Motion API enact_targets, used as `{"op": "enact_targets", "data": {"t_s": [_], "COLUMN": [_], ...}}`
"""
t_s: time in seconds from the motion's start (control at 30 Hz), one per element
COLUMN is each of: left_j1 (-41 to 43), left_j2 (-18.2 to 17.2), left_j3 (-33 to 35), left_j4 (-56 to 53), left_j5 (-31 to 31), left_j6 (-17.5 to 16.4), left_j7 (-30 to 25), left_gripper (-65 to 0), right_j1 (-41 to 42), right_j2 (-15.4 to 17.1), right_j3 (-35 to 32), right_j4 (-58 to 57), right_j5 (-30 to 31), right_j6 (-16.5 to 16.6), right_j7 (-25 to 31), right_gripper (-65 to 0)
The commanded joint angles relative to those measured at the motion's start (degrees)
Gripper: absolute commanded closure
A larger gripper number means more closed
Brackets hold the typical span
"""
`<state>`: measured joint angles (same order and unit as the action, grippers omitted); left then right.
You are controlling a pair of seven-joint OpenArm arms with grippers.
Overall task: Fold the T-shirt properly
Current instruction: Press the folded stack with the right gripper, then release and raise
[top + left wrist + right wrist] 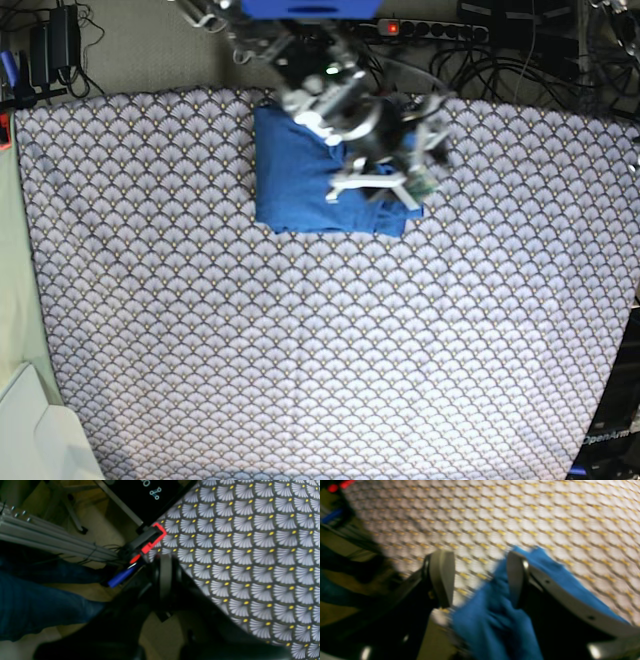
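Note:
The blue T-shirt [300,170] lies folded into a rough rectangle at the back middle of the scallop-patterned table cover [300,350]. My right gripper [385,185] hovers over the shirt's right front part. In the blurred right wrist view the right gripper [480,580] is open, and bunched blue fabric [495,620] lies between and under its fingers, against the right finger [517,580]. My left gripper [165,562] is off the shirt at a table corner. Its fingers look pressed together and empty. Part of the left arm shows at the top right edge of the base view.
A red and black clamp [150,540] grips the table corner beside the left gripper. Past the edge are a grey metal frame [50,537], floor and a leg in jeans [37,605]. Cables and a power strip [430,28] lie behind the table. A white object [30,440] sits front left.

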<state>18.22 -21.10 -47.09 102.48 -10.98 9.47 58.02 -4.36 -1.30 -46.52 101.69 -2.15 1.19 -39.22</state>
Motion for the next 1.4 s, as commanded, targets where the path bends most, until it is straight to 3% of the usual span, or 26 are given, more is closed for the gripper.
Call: {"op": "enact_targets", "data": {"t_s": [0.0,0.2,0.3,0.47,0.57,0.7,1.0,1.27,1.37], "left_j1": [-0.4,-0.4,-0.4,-0.4,-0.4,-0.4,-0.4,0.1,0.1], "left_j2": [-1.3,-1.3,-1.2,-1.0,-0.2,-0.1,-0.1,-0.5,-0.5], "left_j3": [-0.3,2.3,3.1,3.9,3.7,3.7,3.7,3.5,3.5], "left_j4": [0.9,0.9,0.9,0.9,0.9,0.9,0.9,0.9,0.9], "left_j5": [0.3,0.3,0.3,0.3,0.7,0.6,0.6,0.8,0.8], "left_j6": [0.4,0.4,0.4,0.4,0.4,0.4,0.4,0.4,0.4], "left_j7": [-1.1,-1.1,-1.1,-1.1,-1.1,-1.1,-1.1,-1.1,-1.1], "left_gripper": [-0.1,-0.1,-0.1,-0.1,-0.1,-0.1,-0.1,-0.1,-0.1], "right_j1": [0.5,-3.5,-4.2,-5.8,-7.4,-9.5,-9.5,-5.0,-4.4], "right_j2": [-0.1,3.6,4.5,4.5,4.0,1.8,2.1,3.1,3.5], "right_j3": [1.1,12.2,15.8,17.4,17.2,16.7,5.2,-9.7,-11.0], "right_j4": [1.2,1.2,1.3,1.3,1.3,1.0,0.1,-0.6,1.1], "right_j5": [-0.2,0.0,0.1,0.1,0.2,0.0,0.0,0.1,0.0], "right_j6": [-0.4,-0.4,-0.4,-0.4,-0.4,-0.4,-0.2,0.0,0.0], "right_j7": [1.3,1.8,1.9,1.8,1.9,1.9,0.8,-8.5,-9.4], "right_gripper": [-30.1,-28.5,-22.4,-6.9,-0.8,0.0,0.0,0.0,0.0]}}
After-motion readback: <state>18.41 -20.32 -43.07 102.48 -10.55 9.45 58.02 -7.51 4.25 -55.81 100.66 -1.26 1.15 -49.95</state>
